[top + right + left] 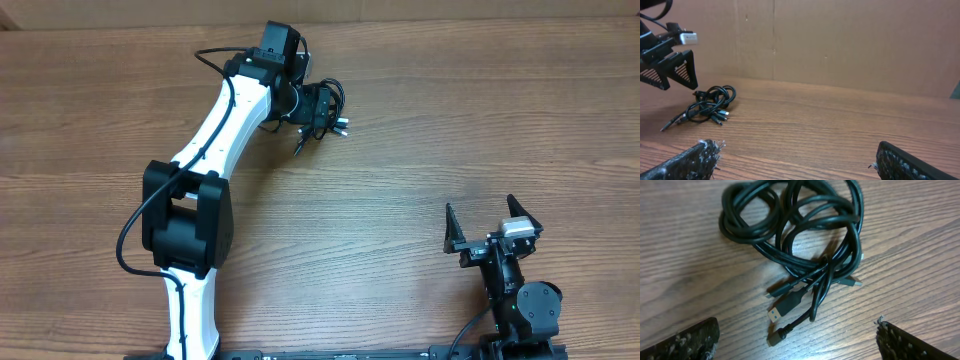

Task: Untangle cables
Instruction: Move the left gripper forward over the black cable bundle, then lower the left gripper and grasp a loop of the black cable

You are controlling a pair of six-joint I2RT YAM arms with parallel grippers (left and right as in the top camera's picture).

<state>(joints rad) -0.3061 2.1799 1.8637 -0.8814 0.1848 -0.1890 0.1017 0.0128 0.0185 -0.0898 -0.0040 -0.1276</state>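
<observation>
The cables (800, 235) are thin black cords bunched in a loose knot of loops on the wooden table (430, 130), with a blue-tipped USB plug (776, 314) and an angled plug (776, 337) sticking out. My left gripper (797, 345) hangs open just above the bundle, its fingers (685, 342) wide on either side and touching nothing. From overhead the left gripper (322, 108) covers most of the cables (338, 124). My right gripper (490, 225) stands open near the front right, far from the cables (710, 107), and holds nothing.
A cardboard wall (840, 40) closes off the far side of the table. The left arm (215, 140) stretches diagonally from the front left toward the back centre. The left gripper (670, 65) also shows above the bundle in the right wrist view.
</observation>
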